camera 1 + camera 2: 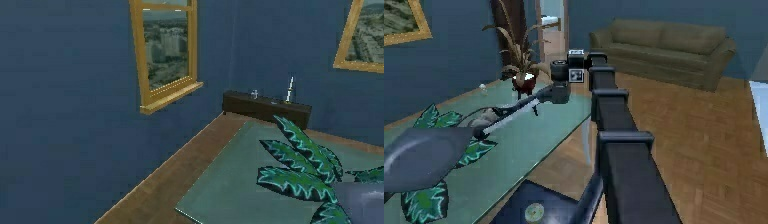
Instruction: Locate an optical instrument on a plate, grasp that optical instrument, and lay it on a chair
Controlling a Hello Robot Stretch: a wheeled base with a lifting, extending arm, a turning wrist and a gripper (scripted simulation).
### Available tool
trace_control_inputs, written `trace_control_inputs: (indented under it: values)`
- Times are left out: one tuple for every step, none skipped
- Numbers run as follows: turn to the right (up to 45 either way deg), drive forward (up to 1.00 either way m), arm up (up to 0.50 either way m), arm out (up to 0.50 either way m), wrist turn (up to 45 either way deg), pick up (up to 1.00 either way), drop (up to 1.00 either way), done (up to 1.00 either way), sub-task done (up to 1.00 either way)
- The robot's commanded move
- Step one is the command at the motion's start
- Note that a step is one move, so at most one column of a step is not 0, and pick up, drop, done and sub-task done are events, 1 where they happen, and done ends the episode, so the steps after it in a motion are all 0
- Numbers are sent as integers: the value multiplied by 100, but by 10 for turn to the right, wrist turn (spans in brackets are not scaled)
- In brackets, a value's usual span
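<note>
In the arm side view my arm [624, 150] rises from the bottom edge beside a pale green tabletop [534, 150]. The gripper [534, 97] points left from its dark body, below the two white squares [579, 58]. A dark red pot with a tall plant [519, 72] stands right behind the fingers, with a small white spot beside it. The gripper holds something. A grey rounded shape with a long thin neck [424, 160] is held up in front of green leaves at the lower left, its neck running toward the gripper. I cannot make out a plate.
An olive sofa [664, 48] stands on wooden floor beyond the table. A flat dark thing [534, 205] lies at the bottom edge. Ahead, a low dark cabinet [265, 104] bearing small objects stands against a blue wall beside a wood-framed window [165, 50]. Green leaves [300, 165] fill the lower right.
</note>
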Motion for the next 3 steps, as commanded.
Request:
trace_control_inputs:
  values:
    - [0, 0, 0, 0, 420, 0, 0, 0, 0]
    - [0, 0, -34, 0, 0, 0, 0, 0, 0]
    - [0, 0, -32, 0, 0, 0, 0, 0, 0]
